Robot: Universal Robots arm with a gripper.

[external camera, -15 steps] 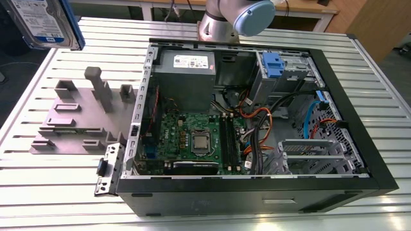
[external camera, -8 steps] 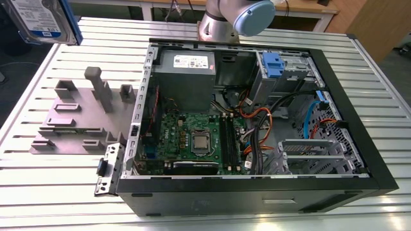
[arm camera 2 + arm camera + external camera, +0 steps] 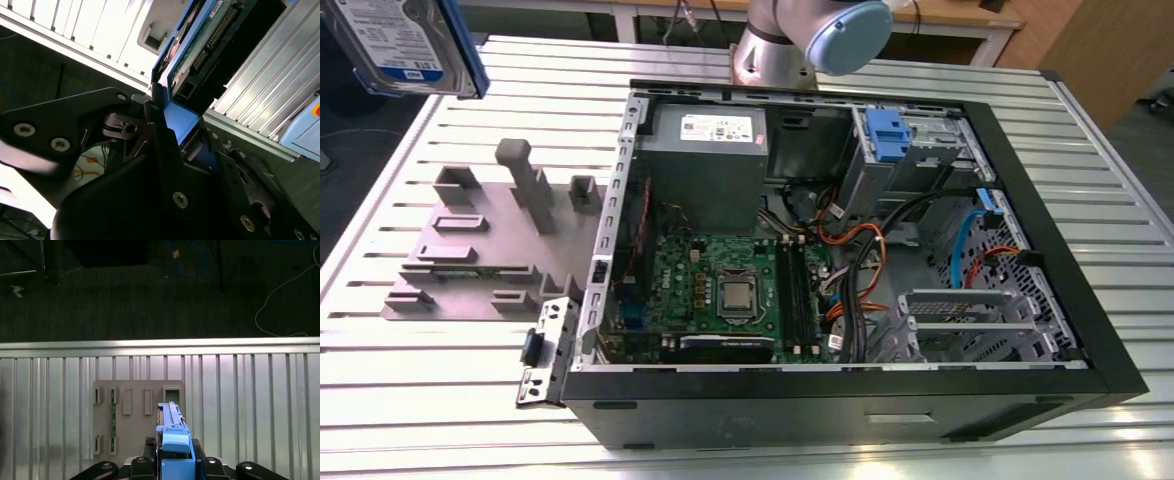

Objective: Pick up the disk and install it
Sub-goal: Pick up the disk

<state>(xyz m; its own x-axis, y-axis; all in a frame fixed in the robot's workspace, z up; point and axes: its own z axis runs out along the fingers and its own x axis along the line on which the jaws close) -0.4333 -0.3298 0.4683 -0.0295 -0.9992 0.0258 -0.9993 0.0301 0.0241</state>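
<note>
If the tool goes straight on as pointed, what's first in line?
Probably the grey fixture plate, with the held disk touching before the tool; the first wrist view shows both aimed at it. Depth unclear.

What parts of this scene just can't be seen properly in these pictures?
Exterior view: the disk is cut off by the top and left edges; the arm by the top edge.
First wrist view: the disk stands edge-on, so its label is hidden; the gripper is cut off by the picture's edge.
Second wrist view: the gripper's dark body covers the disk's near end.
</note>
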